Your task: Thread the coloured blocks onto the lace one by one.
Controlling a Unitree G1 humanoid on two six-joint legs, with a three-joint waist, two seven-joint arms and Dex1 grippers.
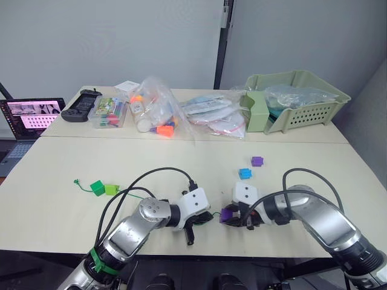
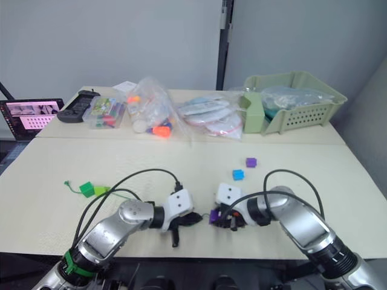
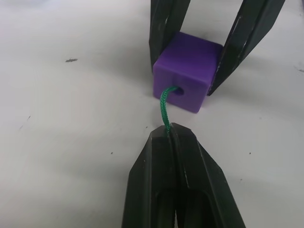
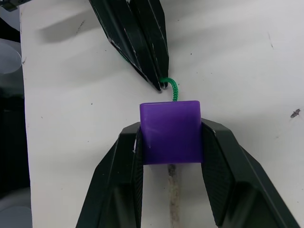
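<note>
A purple block point(image 4: 169, 142) is clamped between the fingers of my right gripper point(image 4: 170, 125), low over the table's front edge point(image 1: 227, 214). The green lace point(image 3: 165, 107) enters the block's hole. My left gripper point(image 3: 169, 132) is shut on the lace just short of the block. A pale stiff tip point(image 4: 172, 190) pokes out of the block's far side. The lace trails left to a light green block point(image 1: 112, 189) and a dark green block point(image 1: 97, 186), ending in a knot point(image 1: 76, 180). A blue block point(image 1: 244, 173) and a second purple block point(image 1: 257, 161) lie loose beyond my right gripper.
At the back stand a green basket point(image 1: 314, 103), several plastic bags of craft items point(image 1: 158, 116), a clear box point(image 1: 109, 113) and a black controller point(image 1: 81, 105). A laptop point(image 1: 30, 118) sits off the table's left edge.
</note>
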